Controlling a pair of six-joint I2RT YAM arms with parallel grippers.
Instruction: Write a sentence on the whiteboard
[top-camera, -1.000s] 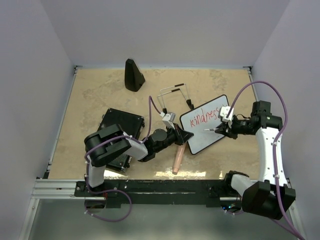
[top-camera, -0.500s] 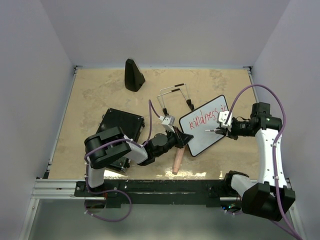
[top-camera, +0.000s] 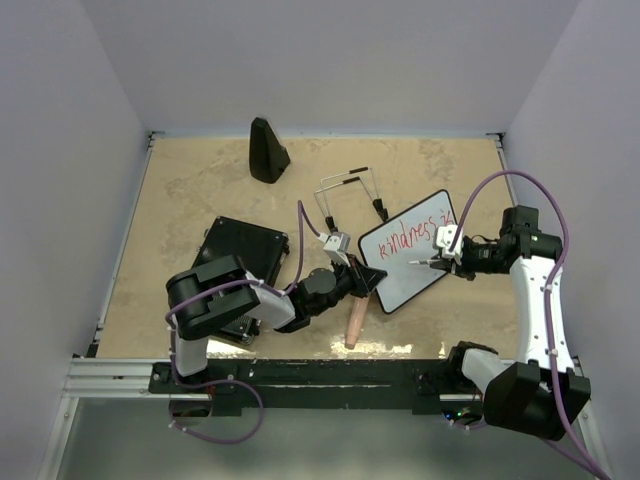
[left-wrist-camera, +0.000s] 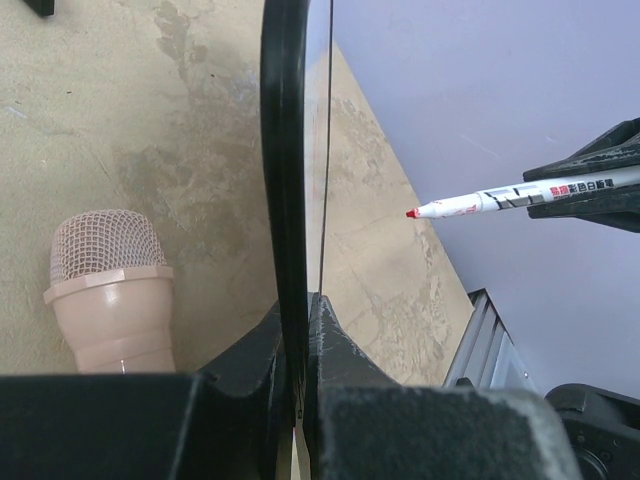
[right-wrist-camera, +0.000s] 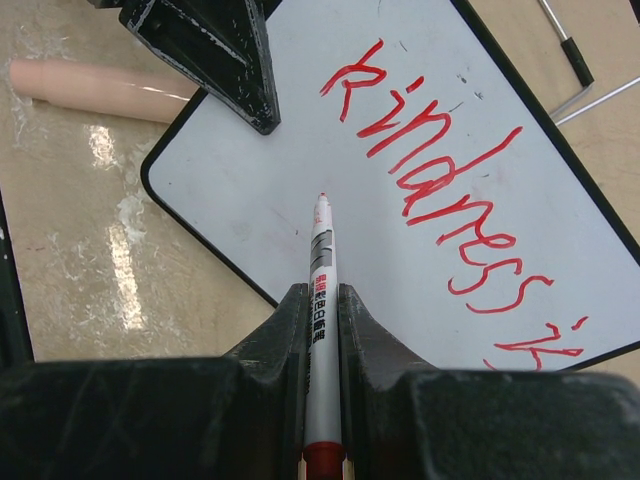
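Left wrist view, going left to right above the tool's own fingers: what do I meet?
Pink microphone → whiteboard, seen edge-on → red-tipped marker.

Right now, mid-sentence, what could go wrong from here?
The left end effector pinches only one edge of the whiteboard; pen pressure may pivot it.
The red writing already reaches the board's edge, so the line may run out of room.
The marker in the right end effector could smear the letters.
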